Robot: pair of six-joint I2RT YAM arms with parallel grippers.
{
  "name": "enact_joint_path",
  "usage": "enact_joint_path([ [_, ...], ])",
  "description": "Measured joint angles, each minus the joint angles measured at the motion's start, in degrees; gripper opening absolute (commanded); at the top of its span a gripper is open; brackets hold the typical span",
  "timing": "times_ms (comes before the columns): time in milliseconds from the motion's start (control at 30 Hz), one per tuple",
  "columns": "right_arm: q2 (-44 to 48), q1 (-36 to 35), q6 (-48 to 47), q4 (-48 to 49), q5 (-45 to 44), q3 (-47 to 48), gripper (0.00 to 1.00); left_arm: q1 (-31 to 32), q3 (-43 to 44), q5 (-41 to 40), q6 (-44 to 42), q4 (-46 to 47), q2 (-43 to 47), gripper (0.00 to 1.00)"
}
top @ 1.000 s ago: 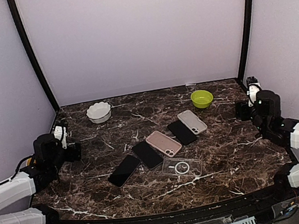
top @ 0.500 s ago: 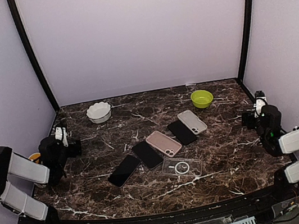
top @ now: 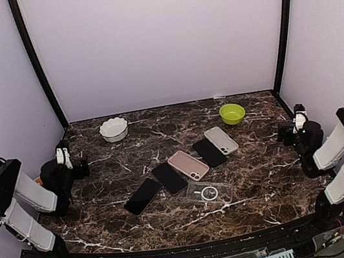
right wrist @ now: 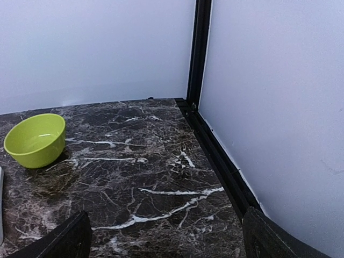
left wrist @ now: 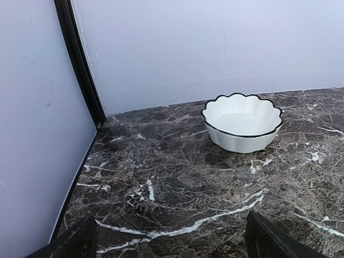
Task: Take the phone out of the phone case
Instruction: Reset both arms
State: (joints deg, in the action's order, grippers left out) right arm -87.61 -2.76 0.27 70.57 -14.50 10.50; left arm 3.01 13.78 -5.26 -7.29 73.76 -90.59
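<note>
Both arms have folded back toward their bases since the earlier frame, with elbows now raised, while nothing in the row of phones and cases has shifted. The clear case [top: 209,193] lies flat and looks empty. It is well apart from both grippers, inward of each and roughly midway between them. Just beyond it is a black phone [top: 169,178], with a second black phone [top: 142,196] on the left gripper's side and a third black phone [top: 209,152] toward the right gripper's. A pink case [top: 188,165] and a grey case [top: 221,139] lie in the same row, and the overhead view cannot show whether either holds a phone. The left gripper [top: 80,168] and right gripper [top: 287,132] both stand wide with nothing between their fingers. Despite the bare clear case and the tucked arms, the removal has not begun and the arms are still getting into position. If a case is still loaded, the next move calls for a long reach inward, one gripper pinning the case while the other peels its rim. Only the overhead view shows the phones. The left wrist view shows just a white scalloped bowl [left wrist: 242,121] ahead of its spread fingertips [left wrist: 269,242], and the right wrist view shows a green bowl [right wrist: 35,138] ahead and to its left.
</note>
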Motion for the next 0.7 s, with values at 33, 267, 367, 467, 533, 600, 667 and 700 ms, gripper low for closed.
enact_joint_path([
  [33,-0.48,1.11,0.5,-0.81,1.11,0.68,0.99,0.0,0.02,-0.5,0.26,0.26,-0.02,0.99],
  [267,-0.79,4.7,2.38,-0.42,5.99,3.02,0.99,-0.02,0.07,-3.43,1.99,0.33,-0.07,0.99],
  [367,-0.79,4.7,2.6,-0.46,6.88,3.02,0.99,-0.02,0.07,-3.72,2.03,0.35,-0.07,0.99],
  [467,-0.79,4.7,2.69,-0.33,7.45,3.02,0.99,-0.02,0.07,-3.82,2.16,0.33,-0.07,0.99],
  [533,-0.79,4.7,2.82,-0.31,7.65,3.02,0.98,-0.02,0.07,-3.82,2.19,0.35,-0.07,0.99],
  [600,-0.79,4.7,2.82,-0.33,8.02,3.02,0.98,-0.02,0.07,-3.85,2.19,0.33,-0.07,0.99],
  [667,-0.79,4.7,2.82,-0.31,8.31,3.02,0.99,-0.02,0.07,-3.85,2.19,0.33,-0.07,0.99],
  [700,-0.79,4.7,2.82,-0.33,8.33,3.02,0.99,-0.02,0.07,-3.85,2.19,0.33,-0.07,0.99],
])
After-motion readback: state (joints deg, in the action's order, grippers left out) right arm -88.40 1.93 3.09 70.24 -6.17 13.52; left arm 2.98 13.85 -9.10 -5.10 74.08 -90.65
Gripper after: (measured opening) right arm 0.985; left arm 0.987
